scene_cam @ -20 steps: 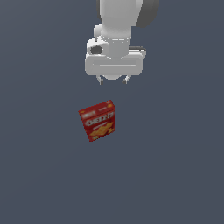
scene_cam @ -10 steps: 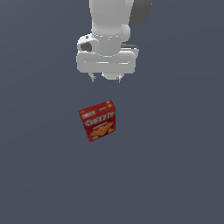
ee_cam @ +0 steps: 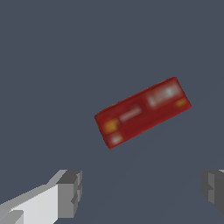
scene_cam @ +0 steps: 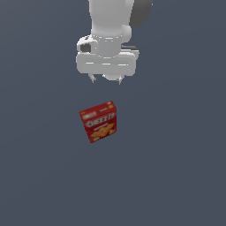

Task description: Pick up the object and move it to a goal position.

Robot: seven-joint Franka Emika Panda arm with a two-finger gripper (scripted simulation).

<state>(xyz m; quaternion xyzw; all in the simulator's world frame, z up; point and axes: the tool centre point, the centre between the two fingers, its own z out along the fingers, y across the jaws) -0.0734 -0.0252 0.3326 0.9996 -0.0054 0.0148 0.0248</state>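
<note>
Gripper [scene_cam: 106,80] hung above the floor with its jaws spread wide and nothing between them, well apart from the cracker box [scene_cam: 99,121], which stood upright on the grey floor [scene_cam: 176,176], far from every edge. Judging from the wrist view, the box sat skewed to the fingers [ee_cam: 70,192], so a descent without turning the wrist could catch a corner and topple it.
</note>
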